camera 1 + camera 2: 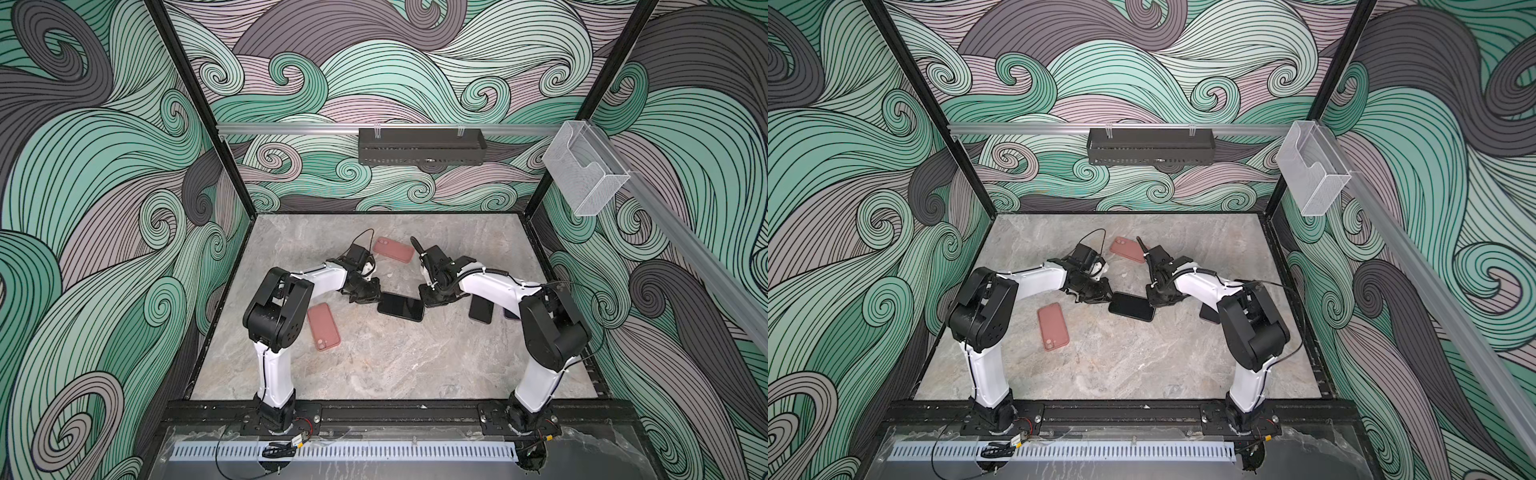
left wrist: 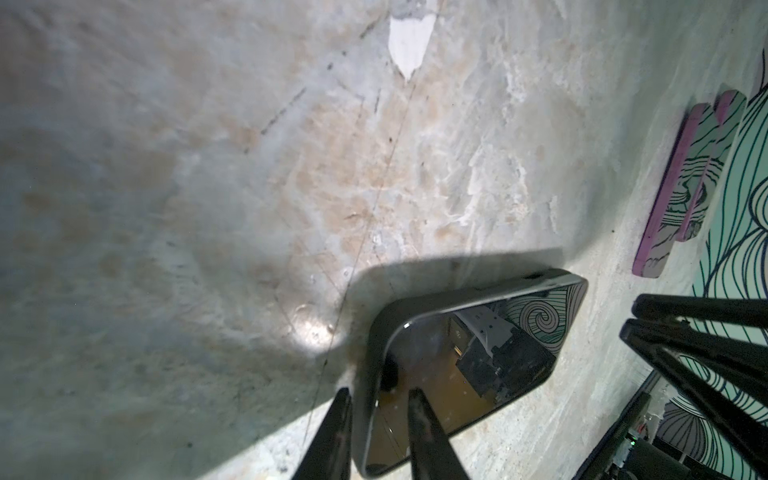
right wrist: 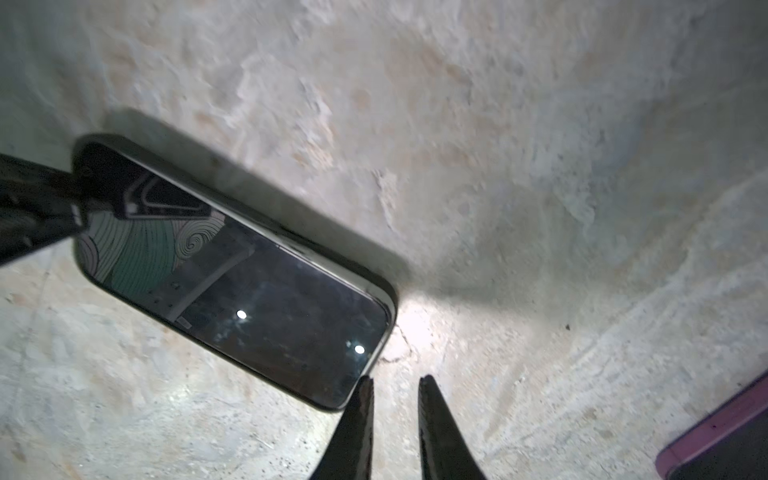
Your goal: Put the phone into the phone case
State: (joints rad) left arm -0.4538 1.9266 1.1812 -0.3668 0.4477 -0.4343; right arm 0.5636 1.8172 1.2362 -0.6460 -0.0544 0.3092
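Black glass, the phone [image 1: 401,306] sits mid-frame in both top views on the grey marbled tabletop [image 1: 395,365], long axis left to right, its left short end straddled by the left gripper [image 2: 380,392], while the right gripper [image 3: 395,382] hovers just off the right end, jaws narrow and empty. The nearer pink phone case [image 1: 323,326] lies flat to the phone's lower left, on the left gripper's side, nearly crosswise to it, so I reckon a carry and a turn; swirled green-and-mauve walls [image 1: 83,166] close us in.
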